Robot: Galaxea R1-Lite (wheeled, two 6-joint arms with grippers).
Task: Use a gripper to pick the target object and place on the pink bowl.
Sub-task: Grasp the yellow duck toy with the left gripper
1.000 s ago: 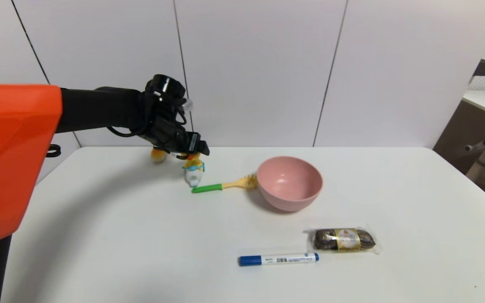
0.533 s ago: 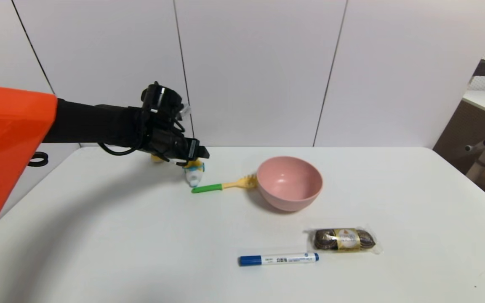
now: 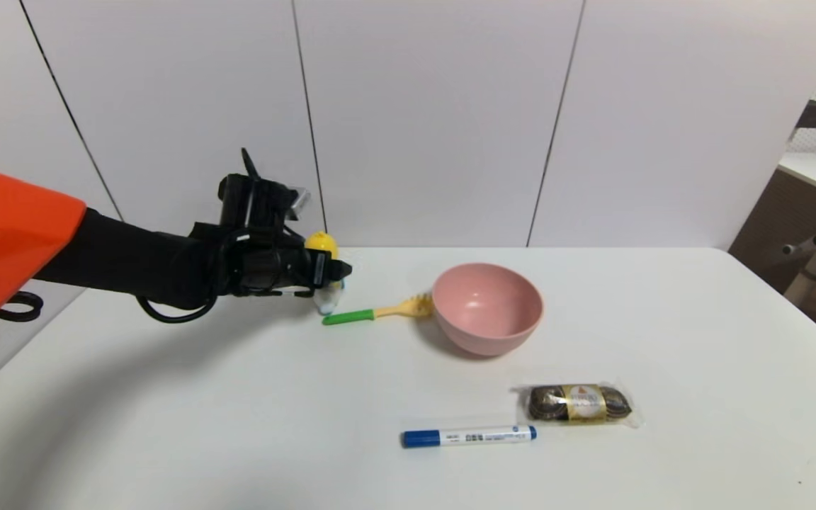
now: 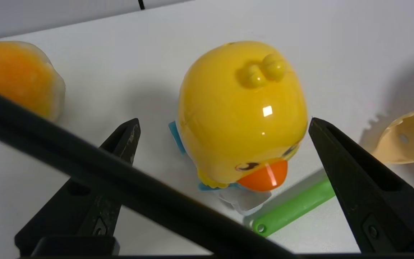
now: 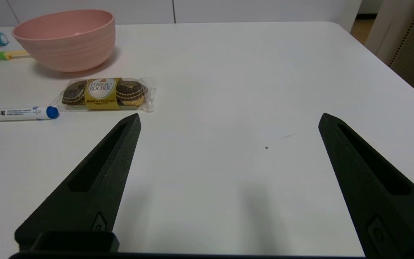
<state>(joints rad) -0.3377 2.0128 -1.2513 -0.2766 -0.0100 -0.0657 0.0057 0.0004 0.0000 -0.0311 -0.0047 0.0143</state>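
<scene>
The target object, a yellow duck (image 4: 241,111) with an orange beak, blue collar and white base, stands upright on the table. My left gripper (image 4: 224,120) is open, one black finger (image 4: 120,144) on each side of the duck's head. There is a gap on one side, and the other fingertip (image 4: 322,133) sits close to its cheek. In the head view the duck's head (image 3: 321,243) shows just above that gripper (image 3: 330,273). The pink bowl (image 3: 487,333) stands empty to the duck's right. My right gripper (image 5: 228,120) hangs open over bare table.
A green-handled yellow fork (image 3: 372,312) lies between the duck and the bowl, its handle end by the duck's base. An orange lump (image 4: 13,75) sits beside the duck. A chocolate pack (image 3: 578,404) and a blue marker (image 3: 468,435) lie nearer the front.
My left gripper has come down and levelled out around the duck, so the duck's head now shows above it. The duck, fork and bowl have stayed put.
</scene>
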